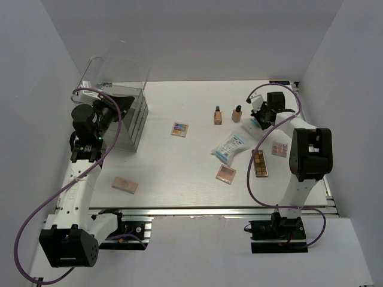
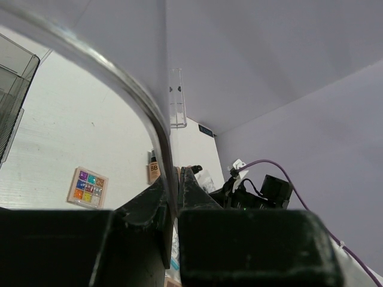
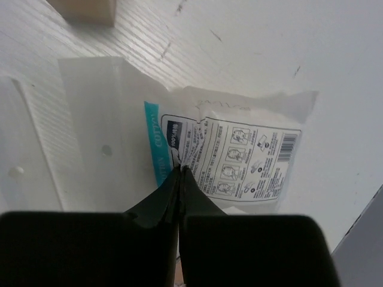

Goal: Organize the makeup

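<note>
A white table [image 1: 179,191] is shown, with a clear plastic bin [image 1: 119,66] at its upper left. Near the centre a bright square palette [image 1: 179,129] is laid flat. To its right, a left beige bottle [image 1: 218,115] and a right beige bottle [image 1: 237,113] are placed near each other. Below them a white-blue packet [image 1: 231,147] is spread, with a peach compact [image 1: 225,174] just beneath. A long palette [image 1: 260,163] and a pink square palette [image 1: 279,148] are found at the right. A peach-pink compact [image 1: 124,184] is set alone at lower left
</note>
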